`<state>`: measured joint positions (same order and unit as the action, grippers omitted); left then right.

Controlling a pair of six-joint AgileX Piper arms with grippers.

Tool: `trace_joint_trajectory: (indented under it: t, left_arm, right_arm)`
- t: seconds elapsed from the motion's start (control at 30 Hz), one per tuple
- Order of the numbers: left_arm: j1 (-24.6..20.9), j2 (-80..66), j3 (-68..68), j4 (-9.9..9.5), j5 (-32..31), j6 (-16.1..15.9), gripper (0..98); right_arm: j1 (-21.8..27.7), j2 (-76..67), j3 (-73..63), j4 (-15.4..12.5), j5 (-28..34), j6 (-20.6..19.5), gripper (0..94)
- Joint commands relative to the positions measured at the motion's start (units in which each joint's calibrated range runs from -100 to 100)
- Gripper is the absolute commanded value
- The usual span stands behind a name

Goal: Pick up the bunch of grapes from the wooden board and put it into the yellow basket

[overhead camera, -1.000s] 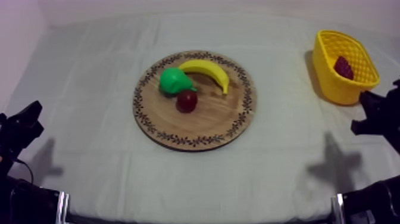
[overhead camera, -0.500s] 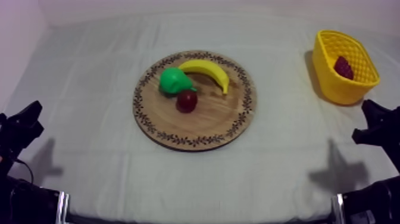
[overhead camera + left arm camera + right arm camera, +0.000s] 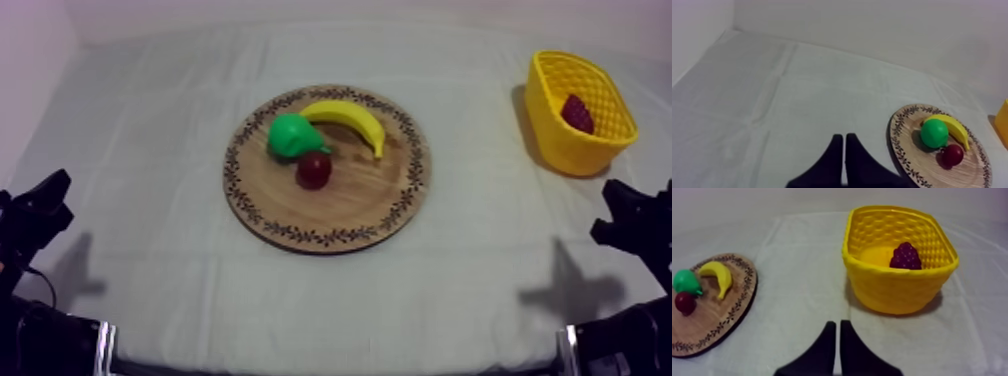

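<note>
The dark purple bunch of grapes (image 3: 576, 112) lies inside the yellow basket (image 3: 560, 150), low between its lattice walls (a compact, pointed cluster). The basket stands upright at the right side of the table (image 3: 150, 150), well apart from the round wooden board (image 3: 350, 205), which lies flat mid-table.

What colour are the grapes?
Dark reddish purple grapes, clearest in the right wrist view.
</note>
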<state>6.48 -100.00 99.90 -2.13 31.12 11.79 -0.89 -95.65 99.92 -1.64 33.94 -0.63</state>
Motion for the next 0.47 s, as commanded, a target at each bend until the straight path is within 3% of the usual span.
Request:
trace_joint_trajectory:
  t: [0.0, 0.13, 0.43]
  left_arm:
    - [0.0, 0.0, 0.0, 0.0, 0.0, 0.0, 0.1]
    - [0.0, 0.0, 0.0, 0.0, 0.0, 0.0, 0.1]
    - [0.0, 0.0, 0.0, 0.0, 0.0, 0.0, 0.1]
  right_arm:
    - [0.0, 0.0, 0.0, 0.1, 0.0, 8.8, 0.4]
    - [-0.1, 0.0, 0.0, 0.1, 0.1, 12.0, 0.4]
    - [-0.1, 0.0, 0.0, 0.1, 0.2, 12.1, 0.4]
